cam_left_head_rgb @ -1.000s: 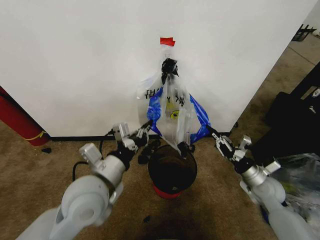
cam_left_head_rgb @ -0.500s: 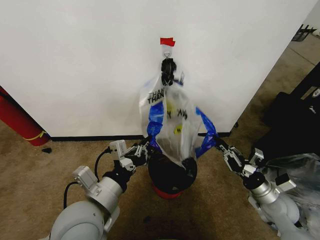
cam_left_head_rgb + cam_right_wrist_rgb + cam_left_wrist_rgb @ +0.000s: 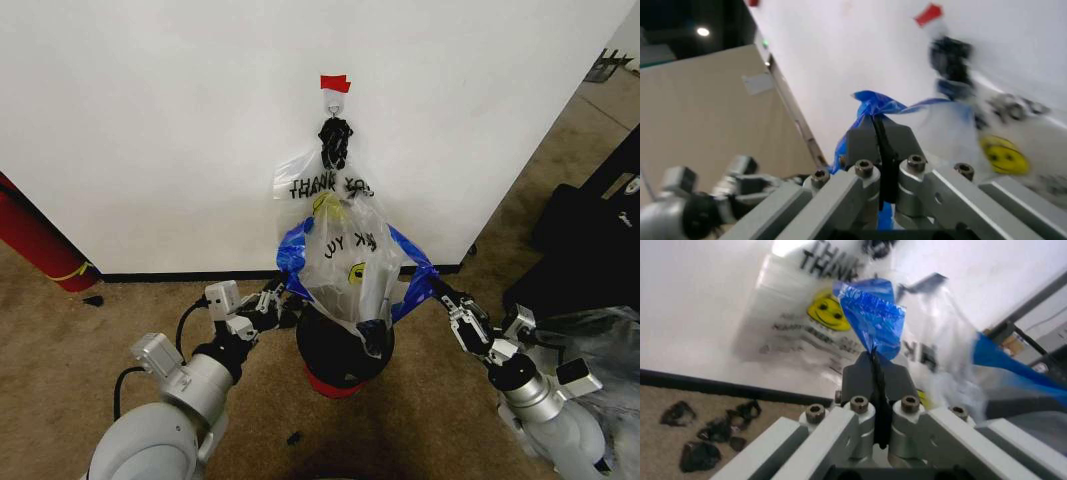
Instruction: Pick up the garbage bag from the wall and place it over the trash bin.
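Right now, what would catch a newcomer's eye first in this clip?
The garbage bag, stretched wide by its blue handle strips just above the trash bin at the wall. The left gripper and right gripper are each shut on one strip, and a red tape strip sits above the hook.

— how many bags are hanging on the wall?
— two are showing: one garbage bag with blue strips, one like bag behind it.
— bins?
— one trash bin is sitting below.
— hands?
— two are working: left hand, right hand, each pinching one blue strip.
— anything else?
— one red cylinder, one red tape strip.
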You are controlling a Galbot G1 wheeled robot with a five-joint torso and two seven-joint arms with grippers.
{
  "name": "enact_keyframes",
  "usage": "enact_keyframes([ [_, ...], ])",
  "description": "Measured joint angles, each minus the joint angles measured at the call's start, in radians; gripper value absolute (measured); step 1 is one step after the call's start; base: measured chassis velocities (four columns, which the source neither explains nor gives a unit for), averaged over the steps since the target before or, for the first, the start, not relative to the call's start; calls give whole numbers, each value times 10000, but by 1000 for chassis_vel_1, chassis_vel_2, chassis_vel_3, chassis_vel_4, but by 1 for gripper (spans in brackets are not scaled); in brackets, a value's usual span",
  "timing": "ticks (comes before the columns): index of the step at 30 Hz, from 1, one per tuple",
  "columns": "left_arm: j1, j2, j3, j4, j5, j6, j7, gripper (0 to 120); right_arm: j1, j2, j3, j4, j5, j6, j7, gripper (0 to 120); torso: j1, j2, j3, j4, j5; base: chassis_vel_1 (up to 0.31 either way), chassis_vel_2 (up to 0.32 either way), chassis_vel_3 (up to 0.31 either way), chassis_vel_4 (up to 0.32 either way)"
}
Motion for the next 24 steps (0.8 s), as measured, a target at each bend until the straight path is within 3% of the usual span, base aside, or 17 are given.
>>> enact_keyframes([
  [12,496,-30,-643,13,-313,108,-21,0,-530,-13,41,1352,-99,-206,337,0,0,-2,0,0,-1,0,0,0,0],
  [24,58,-733,327,21,477,-104,242,0,297,322,-585,-187,-611,302,311,0,0,-2,0,1,2,0,0,0,0],
])
